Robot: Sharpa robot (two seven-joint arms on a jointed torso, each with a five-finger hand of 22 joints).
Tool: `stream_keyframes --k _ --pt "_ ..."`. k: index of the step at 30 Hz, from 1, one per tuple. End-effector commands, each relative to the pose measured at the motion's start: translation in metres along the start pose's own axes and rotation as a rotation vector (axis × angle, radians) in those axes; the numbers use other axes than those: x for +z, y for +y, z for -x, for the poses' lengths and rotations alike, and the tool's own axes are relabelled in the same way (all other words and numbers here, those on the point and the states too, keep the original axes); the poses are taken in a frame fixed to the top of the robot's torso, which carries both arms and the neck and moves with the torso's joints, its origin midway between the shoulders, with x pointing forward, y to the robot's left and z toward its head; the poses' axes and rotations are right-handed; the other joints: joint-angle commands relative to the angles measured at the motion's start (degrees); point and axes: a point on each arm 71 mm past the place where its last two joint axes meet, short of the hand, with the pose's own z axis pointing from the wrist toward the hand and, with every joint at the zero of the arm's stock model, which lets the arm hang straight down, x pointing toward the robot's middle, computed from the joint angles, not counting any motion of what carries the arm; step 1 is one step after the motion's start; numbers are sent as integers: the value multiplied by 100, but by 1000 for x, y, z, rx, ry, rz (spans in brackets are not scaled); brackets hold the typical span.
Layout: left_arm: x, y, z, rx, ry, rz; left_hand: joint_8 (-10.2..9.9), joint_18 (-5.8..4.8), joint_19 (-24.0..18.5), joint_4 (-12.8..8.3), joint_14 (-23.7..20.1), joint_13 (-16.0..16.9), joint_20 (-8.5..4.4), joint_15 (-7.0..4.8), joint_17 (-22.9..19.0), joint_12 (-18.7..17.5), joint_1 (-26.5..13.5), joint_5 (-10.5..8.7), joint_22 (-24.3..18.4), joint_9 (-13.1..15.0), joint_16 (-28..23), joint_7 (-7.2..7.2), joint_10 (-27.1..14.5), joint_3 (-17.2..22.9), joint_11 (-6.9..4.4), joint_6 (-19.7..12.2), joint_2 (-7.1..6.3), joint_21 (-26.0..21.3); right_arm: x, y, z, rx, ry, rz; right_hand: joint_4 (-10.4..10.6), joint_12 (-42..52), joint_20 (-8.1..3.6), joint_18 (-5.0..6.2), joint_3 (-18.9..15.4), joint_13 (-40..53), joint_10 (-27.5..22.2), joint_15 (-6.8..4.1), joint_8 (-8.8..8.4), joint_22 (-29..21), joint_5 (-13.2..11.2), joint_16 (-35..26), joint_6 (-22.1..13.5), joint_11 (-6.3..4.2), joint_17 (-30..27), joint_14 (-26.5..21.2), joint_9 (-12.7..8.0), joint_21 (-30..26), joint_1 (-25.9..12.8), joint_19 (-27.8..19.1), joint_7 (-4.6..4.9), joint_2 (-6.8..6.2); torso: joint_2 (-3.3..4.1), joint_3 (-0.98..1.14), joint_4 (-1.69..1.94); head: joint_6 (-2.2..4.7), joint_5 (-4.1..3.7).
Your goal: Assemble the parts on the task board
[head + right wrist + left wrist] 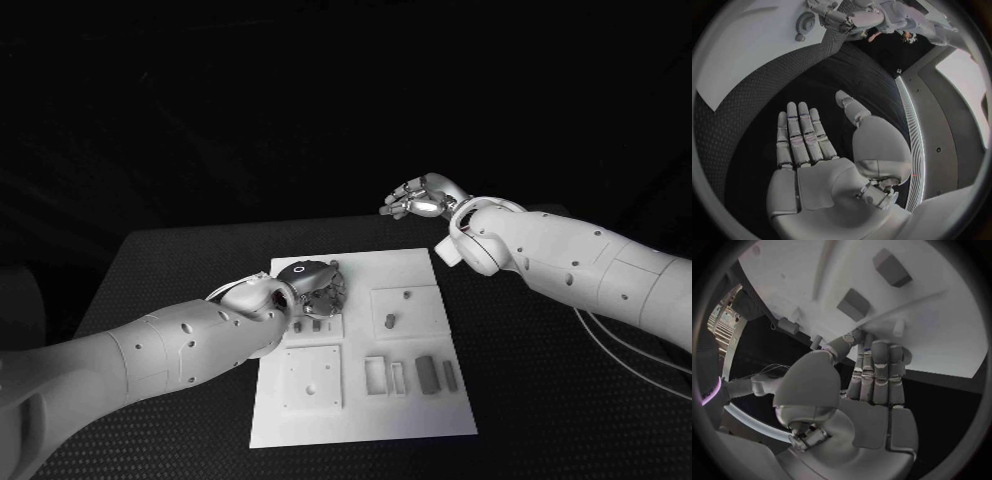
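The left hand [315, 288] is pressed fingertips-down on the task board [361, 410]; whether a part is pinched cannot be told. The right hand [418, 198] is held flat and empty beyond the board's far edge.

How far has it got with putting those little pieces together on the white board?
Little looks done: several parts lie loose on the task board, and the box-shaped recesses are empty. The left hand is down over the board; whether it holds a piece is unclear. The right hand hangs open beyond the board. Most assembly remains.
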Motion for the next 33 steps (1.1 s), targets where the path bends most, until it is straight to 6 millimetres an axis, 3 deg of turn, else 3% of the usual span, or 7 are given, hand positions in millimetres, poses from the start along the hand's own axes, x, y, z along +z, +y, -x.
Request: stream_keyframes --k 1,18,23,28,33 --pt "-4 3 -6 -30 7 12 24 60 30 -1 39 -3 -340 1 -9 -40 16 -19 -7 0 -42 -3 36 46 1 44 50 -29 0 1 -1 1 10 13 5 -23 -12 -93 -20 -4 38 -10 22 9 -14 -32 -44 -4 -8 -12 -7 -39 24 7 61 47 -2 -3 2 14 3" --pt "-14 7 18 -106 -54 7 29 53 89 5 109 -14 -365 -7 -20 -77 17 -18 -14 -21 -59 -7 66 115 -5 58 18 -34 -2 -2 3 0 5 8 4 -26 -13 -94 -19 -4 41 -11 23 14 -17 -32 -43 -5 -8 -12 -8 -44 26 10 60 46 -6 -4 9 54 26" --pt "-22 17 24 -112 -58 26 25 48 94 11 118 -18 -369 -5 -21 -91 3 0 -12 -29 -64 -4 66 123 -3 52 8 -36 -3 -3 4 -1 3 5 3 -27 -14 -94 -18 -4 42 -11 23 16 -17 -32 -44 -5 -8 -12 -9 -47 29 11 60 44 -9 -10 22 58 17" --pt "-30 28 25 -112 -48 49 26 47 94 10 121 -19 -370 -6 -22 -94 4 1 -11 -31 -65 -5 70 128 -4 54 5 -37 -3 -4 5 -2 1 3 2 -29 -14 -94 -17 -4 43 -11 24 18 -19 -32 -44 -5 -8 -12 -10 -49 32 12 60 42 -5 -5 9 54 34" --pt "-36 36 26 -111 -53 63 26 46 94 8 124 -19 -372 -6 -22 -96 5 1 -11 -32 -66 -5 73 131 -4 55 3 -38 -4 -4 6 -2 -1 2 2 -30 -15 -94 -17 -4 44 -11 24 19 -20 -32 -43 -5 -8 -12 -10 -51 34 13 60 42 -1 -15 14 38 27"
